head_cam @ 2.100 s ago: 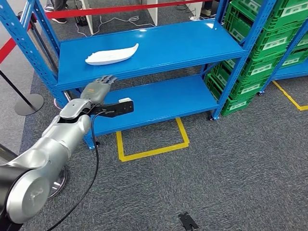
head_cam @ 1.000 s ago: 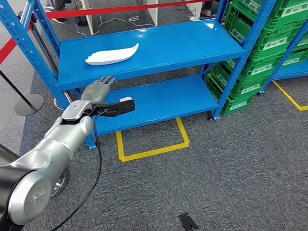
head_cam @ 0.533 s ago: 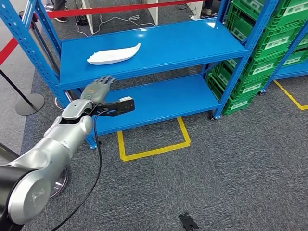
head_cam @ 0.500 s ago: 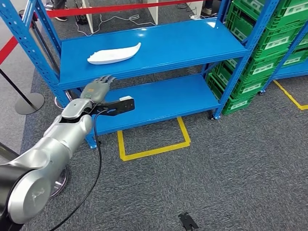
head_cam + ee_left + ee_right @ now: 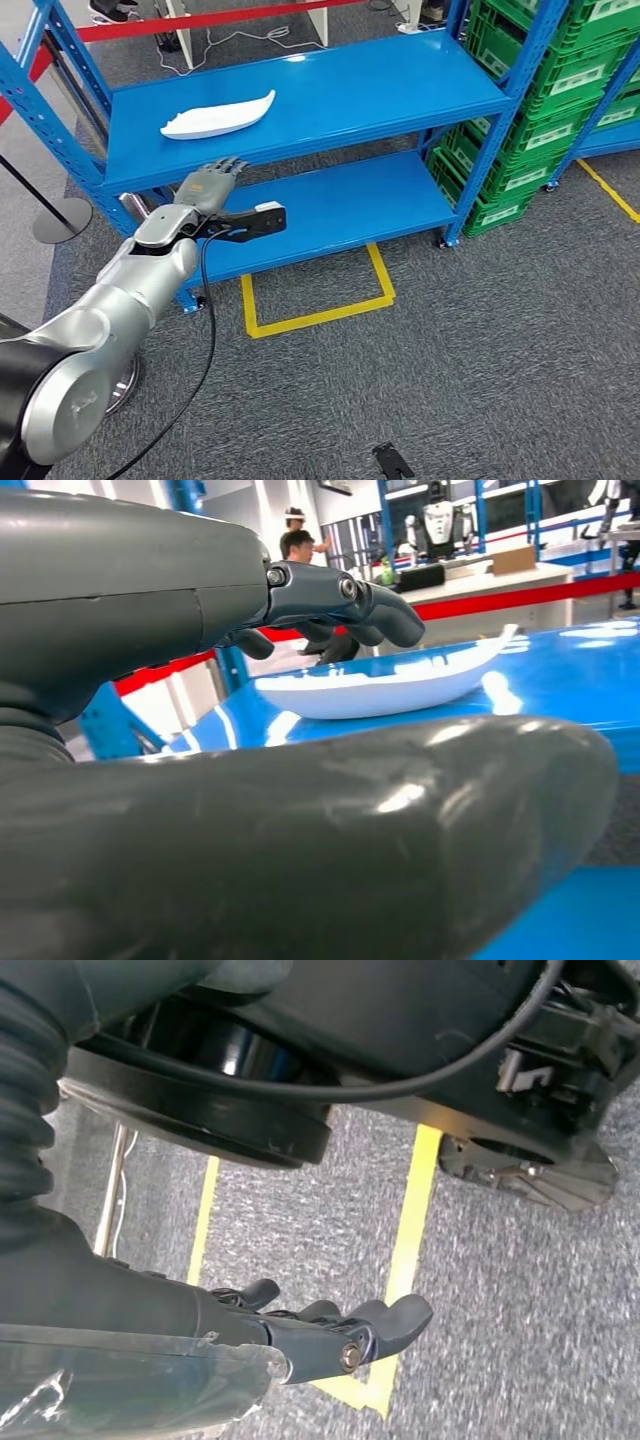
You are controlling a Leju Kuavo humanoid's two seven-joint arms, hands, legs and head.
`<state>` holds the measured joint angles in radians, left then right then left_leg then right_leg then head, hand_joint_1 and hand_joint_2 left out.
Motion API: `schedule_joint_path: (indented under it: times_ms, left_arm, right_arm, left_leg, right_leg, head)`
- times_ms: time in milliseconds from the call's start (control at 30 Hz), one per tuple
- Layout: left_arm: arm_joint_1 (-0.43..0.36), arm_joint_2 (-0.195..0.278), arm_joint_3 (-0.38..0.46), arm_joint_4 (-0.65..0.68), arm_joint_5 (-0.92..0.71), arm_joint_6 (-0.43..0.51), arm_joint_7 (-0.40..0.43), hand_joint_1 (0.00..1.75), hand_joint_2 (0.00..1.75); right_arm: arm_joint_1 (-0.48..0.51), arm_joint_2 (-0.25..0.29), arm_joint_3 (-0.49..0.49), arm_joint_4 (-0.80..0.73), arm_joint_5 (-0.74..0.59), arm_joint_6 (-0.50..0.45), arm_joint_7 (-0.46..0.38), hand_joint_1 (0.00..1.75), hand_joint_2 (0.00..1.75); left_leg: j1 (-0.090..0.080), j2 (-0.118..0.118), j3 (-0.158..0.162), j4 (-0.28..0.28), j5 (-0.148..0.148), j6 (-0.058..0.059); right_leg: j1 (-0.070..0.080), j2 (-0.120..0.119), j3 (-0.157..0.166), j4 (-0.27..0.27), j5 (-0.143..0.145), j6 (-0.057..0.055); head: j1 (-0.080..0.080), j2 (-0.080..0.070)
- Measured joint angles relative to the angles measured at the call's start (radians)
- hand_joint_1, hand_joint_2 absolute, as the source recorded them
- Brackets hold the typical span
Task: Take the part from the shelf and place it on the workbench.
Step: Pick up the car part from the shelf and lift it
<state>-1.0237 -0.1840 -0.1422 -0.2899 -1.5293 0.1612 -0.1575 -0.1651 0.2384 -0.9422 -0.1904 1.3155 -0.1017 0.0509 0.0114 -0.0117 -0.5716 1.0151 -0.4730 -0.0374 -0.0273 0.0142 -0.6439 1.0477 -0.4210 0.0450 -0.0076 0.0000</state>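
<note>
Blue steel shelf (image 5: pixel 317 95) dominates the scene, two decks, standing on grey carpet (image 5: pixel 483 350). Stacked green crates (image 5: pixel 543 120) sit at its right end. Yellow tape square (image 5: pixel 317 300) marked on the floor in front of the lower deck. Red barrier tape (image 5: pixel 189 20) runs behind the shelf, with a black stanchion base (image 5: pixel 60 218) off to the left.

Left arm (image 5: pixel 113 320), silver, reaches up from low left toward the front edge of the upper deck. Left robot hand (image 5: pixel 207 185) hovers just below and in front of that edge, fingers extended and apart, holding nothing. In the left wrist view the fingertips (image 5: pixel 377 605) point toward the part, clear gap between them, no contact.

Right robot hand (image 5: pixel 332 1335) hangs over the carpet and a yellow line, fingers loosely extended, nothing in it.

The part: long white curved shell part (image 5: pixel 217 116), lying flat on the upper deck toward its left side, beyond the left robot hand. Not touched. Same part in the left wrist view (image 5: pixel 392 685), glossy, resting on the blue deck.

People stand in the background of the left wrist view (image 5: pixel 298 545).
</note>
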Motion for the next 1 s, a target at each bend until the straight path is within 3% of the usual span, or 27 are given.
schedule_joint_path:
  times_ms: [67,133,167,200,233,300,333,367,467,533,633,667,700,733,800,833,900,1000]
  left_arm:
    - [-0.001,-0.001,0.0,0.0,0.0,0.0,0.0,0.0,0.0]
    - [0.004,-0.001,0.0,0.001,0.0,0.0,0.0,0.0,0.0]
    - [0.009,-0.001,0.0,0.002,0.0,-0.001,0.0,0.0,0.0]
    - [0.015,0.0,0.0,0.003,0.0,-0.002,0.0,0.0,0.0]
    - [0.018,0.0,0.0,0.003,0.0,-0.002,0.0,0.0,0.0]
    - [0.016,0.001,0.0,0.004,0.0,-0.003,0.0,0.0,0.0]
    - [0.012,0.001,0.0,0.004,0.0,-0.003,0.0,0.0,0.0]
    - [0.009,0.001,-0.001,0.004,0.0,-0.004,0.0,0.0,0.0]
    - [0.005,0.0,-0.001,0.004,-0.001,-0.005,0.0,0.0,0.0]
    - [0.003,0.001,-0.001,0.004,-0.002,-0.005,0.001,0.0,0.0]
    - [0.007,0.0,-0.001,0.004,-0.002,-0.008,0.002,0.0,0.0]
    - [0.012,0.001,-0.001,0.004,-0.002,-0.01,0.002,0.0,0.0]
    - [0.016,0.001,-0.001,0.004,-0.002,-0.011,0.002,0.0,0.0]
    - [0.019,0.001,-0.001,0.005,-0.002,-0.012,0.002,0.0,0.0]
    - [0.017,-0.001,-0.001,0.005,-0.003,-0.014,0.002,0.0,0.0]
    - [0.014,-0.001,-0.001,0.005,-0.003,-0.015,0.002,0.0,0.0]
    - [0.009,-0.001,-0.001,0.005,-0.003,-0.018,0.002,0.0,0.0]
    - [0.006,-0.002,-0.001,0.004,-0.003,-0.019,0.002,0.0,0.0]
  right_arm:
    - [-0.001,0.0,0.0,0.0,0.0,0.0,0.0,0.0,1.75]
    - [0.0,0.0,0.0,0.0,0.0,0.0,0.0,0.0,1.75]
    - [0.002,0.0,0.0,0.0,0.0,0.0,0.0,0.0,1.75]
    - [0.005,0.0,0.0,0.0,0.0,0.0,0.0,0.0,1.75]
    - [0.007,0.0,0.0,0.0,0.0,0.0,0.0,0.0,1.75]
    - [0.008,0.0,0.0,0.0,0.0,0.0,-0.001,0.0,1.75]
    - [0.007,0.0,0.0,0.0,0.0,0.0,-0.002,0.0,1.75]
    - [0.006,0.0,0.0,0.0,0.0,0.0,-0.002,0.0,1.75]
    - [0.004,0.0,0.0,0.0,0.0,0.0,-0.002,0.0,1.75]
    - [0.003,0.0,0.0,0.0,0.0,0.0,-0.002,0.0,1.75]
    - [0.003,0.0,0.0,0.0,-0.001,0.0,-0.003,0.0,1.75]
    - [0.002,0.0,0.0,0.0,-0.002,0.0,-0.004,0.0,1.75]
    - [0.0,0.0,0.0,0.0,-0.002,0.0,-0.005,0.0,1.75]
    - [-0.001,0.0,0.0,0.0,-0.002,0.001,-0.006,0.0,1.75]
    - [0.0,0.0,0.0,0.0,-0.002,0.001,-0.006,0.0,1.75]
    - [0.002,0.0,0.0,0.0,-0.002,0.001,-0.005,0.0,1.75]
    - [0.003,0.0,0.0,0.0,-0.002,0.001,-0.005,0.0,1.75]
    - [0.005,0.0,0.0,0.0,-0.002,0.001,-0.003,0.0,1.75]
  left_leg:
    - [0.001,0.002,-0.045,0.082,-0.038,-0.007]
    - [0.0,0.002,-0.126,0.216,-0.085,-0.01]
    - [0.0,0.002,-0.161,0.267,-0.091,-0.009]
    - [0.0,0.002,-0.178,0.28,-0.073,-0.006]
    - [0.0,0.002,-0.179,0.257,-0.035,-0.002]
    - [-0.004,0.002,-0.143,0.138,0.064,0.011]
    - [-0.006,0.002,-0.121,0.08,0.095,0.016]
    - [-0.009,0.002,-0.103,0.035,0.103,0.02]
    - [-0.01,0.001,-0.082,-0.005,0.078,0.028]
    - [-0.005,0.0,-0.074,-0.01,0.074,0.037]
    - [-0.006,-0.001,-0.059,-0.012,0.063,0.05]
    - [-0.007,-0.001,-0.054,-0.012,0.058,0.052]
    - [-0.009,-0.001,-0.048,-0.012,0.053,0.052]
    - [-0.01,-0.002,-0.04,-0.012,0.047,0.052]
    - [-0.01,-0.003,-0.02,-0.012,0.033,0.049]
    - [-0.012,-0.005,-0.012,-0.011,0.026,0.046]
    - [-0.015,-0.006,-0.008,-0.01,0.018,0.037]
    - [-0.016,-0.004,-0.008,-0.01,0.011,0.024]
  right_leg:
    - [-0.002,0.0,0.005,-0.002,-0.005,-0.011]
    - [-0.001,0.0,0.01,-0.002,-0.011,-0.017]
    - [-0.001,0.001,0.014,-0.002,-0.015,-0.02]
    - [-0.001,0.002,0.021,-0.002,-0.019,-0.021]
    - [0.0,0.004,0.028,-0.002,-0.025,-0.02]
    - [0.0,0.007,0.044,-0.003,-0.036,-0.015]
    - [0.002,0.007,0.049,-0.003,-0.041,-0.01]
    - [0.003,0.007,0.051,-0.004,-0.045,-0.005]
    - [0.005,0.004,0.052,-0.012,-0.051,0.012]
    - [0.006,-0.002,0.042,0.013,-0.068,0.021]
    - [0.009,-0.007,-0.05,0.189,-0.139,0.026]
    - [0.01,-0.007,-0.084,0.243,-0.15,0.026]
    - [0.011,-0.007,-0.104,0.266,-0.142,0.025]
    - [0.012,-0.007,-0.106,0.25,-0.112,0.023]
    - [0.015,-0.007,-0.066,0.131,-0.019,0.016]
    - [0.016,-0.007,-0.039,0.07,0.013,0.013]
    - [0.019,-0.005,-0.005,0.002,0.021,0.005]
    - [0.017,-0.002,0.006,-0.016,0.005,-0.008]
  head:
    - [-0.003,0.0]
    - [-0.005,0.0]
    - [-0.005,0.0]
    - [-0.005,0.0]
    - [-0.005,0.0]
    - [-0.005,0.0]
    - [-0.005,0.0]
    - [-0.005,0.0]
    - [-0.005,0.0]
    - [-0.004,0.0]
    - [0.002,0.0]
    - [0.003,0.0]
    - [0.003,0.0]
    - [0.003,0.0]
    - [0.004,0.0]
    - [0.004,0.0]
    - [0.002,0.0]
    - [-0.003,0.0]
